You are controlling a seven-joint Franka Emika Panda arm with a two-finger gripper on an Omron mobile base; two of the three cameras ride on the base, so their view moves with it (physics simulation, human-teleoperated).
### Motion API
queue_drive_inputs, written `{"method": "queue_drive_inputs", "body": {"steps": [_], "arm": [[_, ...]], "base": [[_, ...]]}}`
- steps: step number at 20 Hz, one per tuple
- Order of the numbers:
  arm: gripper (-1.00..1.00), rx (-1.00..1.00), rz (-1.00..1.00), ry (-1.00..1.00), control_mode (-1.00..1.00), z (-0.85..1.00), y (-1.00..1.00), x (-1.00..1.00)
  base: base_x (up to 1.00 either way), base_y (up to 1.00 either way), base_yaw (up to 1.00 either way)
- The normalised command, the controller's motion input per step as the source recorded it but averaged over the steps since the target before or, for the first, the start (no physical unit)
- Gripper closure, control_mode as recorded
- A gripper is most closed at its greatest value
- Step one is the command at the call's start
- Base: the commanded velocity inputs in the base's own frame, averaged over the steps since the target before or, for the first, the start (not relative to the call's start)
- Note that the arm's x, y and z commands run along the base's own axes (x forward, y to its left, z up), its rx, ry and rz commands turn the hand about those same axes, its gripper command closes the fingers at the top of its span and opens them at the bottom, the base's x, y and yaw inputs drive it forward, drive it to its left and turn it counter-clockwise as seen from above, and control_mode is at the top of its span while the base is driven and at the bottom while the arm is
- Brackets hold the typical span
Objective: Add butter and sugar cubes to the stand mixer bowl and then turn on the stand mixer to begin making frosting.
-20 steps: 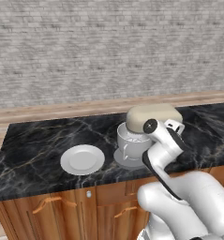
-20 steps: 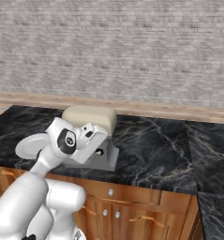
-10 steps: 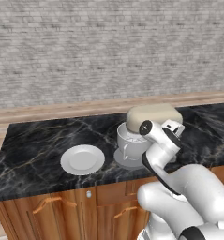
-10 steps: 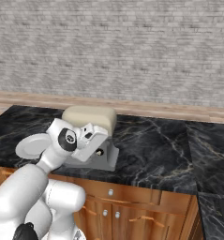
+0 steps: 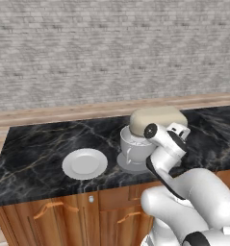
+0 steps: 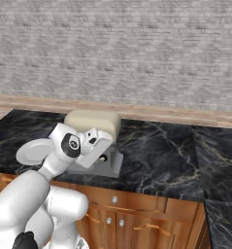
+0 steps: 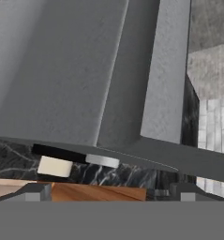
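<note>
stand mixer [image 5: 157, 122] sits mid-counter on black marble, beige head down over the stand mixer bowl [image 5: 134, 146]; white plate [image 5: 84, 163] well to its left, bare. gripper [image 6: 104, 156] hangs close at the mixer's grey neck [image 6: 107, 163], fingers spread wide, grasping nothing. mixer looks heavy, rigid, not to be lifted; a small dark knob [image 6: 103, 157] on the neck seems the spot to press or nudge, lightly.

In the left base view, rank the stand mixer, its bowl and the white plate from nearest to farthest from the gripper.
1. Stand mixer: right at the open gripper, which sits against its right side.
2. Bowl: just left of the gripper, under the mixer head.
3. White plate: farthest, well to the left on the counter.
</note>
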Motion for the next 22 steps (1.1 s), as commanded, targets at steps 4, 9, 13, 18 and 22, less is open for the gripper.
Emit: {"method": "queue_drive_inputs", "body": {"steps": [4, 9, 13, 18, 22], "arm": [[-1.0, 0.08, 0.04, -0.06, -1.0, -1.0, 0.0, 0.0], [-1.0, 0.14, 0.04, -0.05, -1.0, -0.93, 0.0, 0.0], [1.0, 0.13, 0.03, -0.02, -1.0, -0.88, 0.14, 0.0], [1.0, 0.1, 0.01, -0.03, -1.0, -0.67, 0.2, 0.0], [1.0, 0.11, 0.0, -0.01, -1.0, -0.36, 0.27, 0.0]], "base": [[0.0, 0.0, 0.0], [0.0, 0.0, 0.0], [0.0, 0.0, 0.0], [0.0, 0.0, 0.0], [0.0, 0.0, 0.0]]}}
